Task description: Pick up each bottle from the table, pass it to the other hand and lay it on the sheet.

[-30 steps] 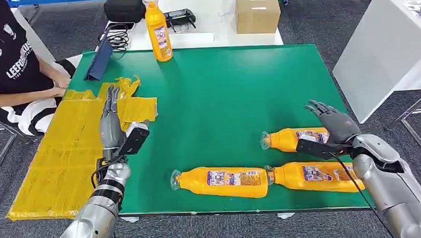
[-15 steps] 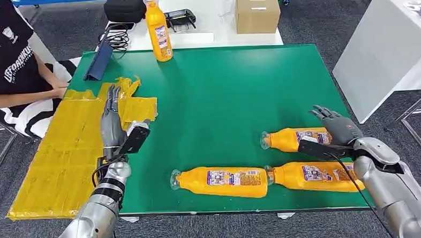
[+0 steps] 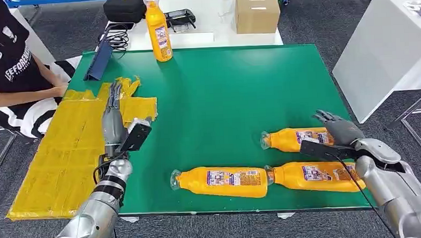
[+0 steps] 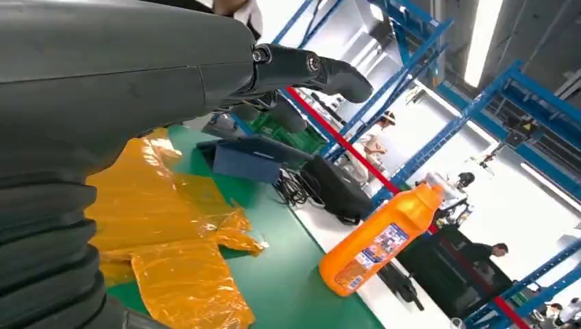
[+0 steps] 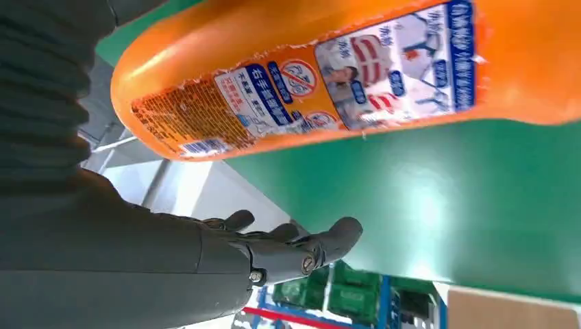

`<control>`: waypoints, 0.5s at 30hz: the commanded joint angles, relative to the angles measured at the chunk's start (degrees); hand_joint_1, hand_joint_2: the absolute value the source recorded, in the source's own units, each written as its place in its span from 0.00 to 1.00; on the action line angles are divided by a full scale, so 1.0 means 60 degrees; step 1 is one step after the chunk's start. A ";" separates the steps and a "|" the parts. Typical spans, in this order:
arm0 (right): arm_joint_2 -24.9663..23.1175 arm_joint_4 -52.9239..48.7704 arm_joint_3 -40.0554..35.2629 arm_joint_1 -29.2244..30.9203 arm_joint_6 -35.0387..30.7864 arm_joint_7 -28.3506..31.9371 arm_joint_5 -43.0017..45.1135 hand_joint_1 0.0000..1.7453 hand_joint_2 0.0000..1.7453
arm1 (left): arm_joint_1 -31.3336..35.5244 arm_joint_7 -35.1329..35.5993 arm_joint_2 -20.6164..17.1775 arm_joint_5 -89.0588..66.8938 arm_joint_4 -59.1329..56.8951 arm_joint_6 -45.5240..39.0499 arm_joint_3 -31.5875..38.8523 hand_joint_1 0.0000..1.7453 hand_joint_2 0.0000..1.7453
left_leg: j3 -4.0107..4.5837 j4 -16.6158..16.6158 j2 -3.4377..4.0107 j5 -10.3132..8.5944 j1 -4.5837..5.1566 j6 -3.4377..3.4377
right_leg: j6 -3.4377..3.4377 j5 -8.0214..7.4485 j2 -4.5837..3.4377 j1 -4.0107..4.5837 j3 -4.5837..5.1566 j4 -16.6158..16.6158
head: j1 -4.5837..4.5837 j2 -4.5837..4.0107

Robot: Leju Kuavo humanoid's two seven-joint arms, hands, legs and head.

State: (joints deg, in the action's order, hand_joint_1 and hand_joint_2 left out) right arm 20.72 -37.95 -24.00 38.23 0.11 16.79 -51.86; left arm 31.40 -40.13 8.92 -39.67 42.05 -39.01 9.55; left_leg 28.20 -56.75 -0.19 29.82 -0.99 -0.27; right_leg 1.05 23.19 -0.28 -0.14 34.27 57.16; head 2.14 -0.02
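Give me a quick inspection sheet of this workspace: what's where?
Surface: green table, bare middle.
Job's things: three orange bottles lying near the front right; a fourth upright at the back; yellow sheet at left.
Clutter: cardboard box, black bag.
Robot hands: left robot hand open above the sheet; right robot hand open at the rear bottle.
Cables: black coil.
Surroundings: seated person, white table.

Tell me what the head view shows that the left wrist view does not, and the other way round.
Only the head view shows three orange plastic bottles lying on the table, the brown cardboard box and the right robot hand, open beside one bottle. Only the left wrist view shows distant people. Both show the upright orange bottle, the crumpled yellow plastic sheet, the green table and the open left robot hand.
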 commanded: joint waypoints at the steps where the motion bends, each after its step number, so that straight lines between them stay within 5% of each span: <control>1: -0.0453 0.1789 -0.0301 0.0935 0.0111 -0.0172 -0.0088 0.00 1.00 | 0.0559 0.0022 -0.0114 0.0128 -0.0857 0.0037 -0.0220 0.00 1.00 | -0.0013 0.0006 0.0010 0.0003 0.0001 0.0006 | 0.0000 -0.0002 -0.0006 0.0001 -0.0006 -0.0005 | -0.0004 0.0000; 15: -0.0739 0.2283 -0.0524 0.0880 -0.0050 -0.0206 -0.0385 0.02 1.00 | 0.0554 0.0022 -0.0111 0.0317 -0.1002 -0.0029 -0.0453 0.00 1.00 | -0.0013 0.0008 0.0008 0.0003 0.0002 0.0005 | 0.0000 0.0000 -0.0005 0.0000 -0.0008 -0.0005 | -0.0004 0.0000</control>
State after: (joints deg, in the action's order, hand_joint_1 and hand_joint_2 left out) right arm 18.62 -29.53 -25.18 40.76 0.22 15.76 -53.88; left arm 32.34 -40.13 8.90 -37.88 40.20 -39.01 8.04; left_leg 28.21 -56.76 -0.20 29.81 -0.99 -0.27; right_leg 1.05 23.19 -0.28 -0.14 34.27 57.16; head 2.12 -0.02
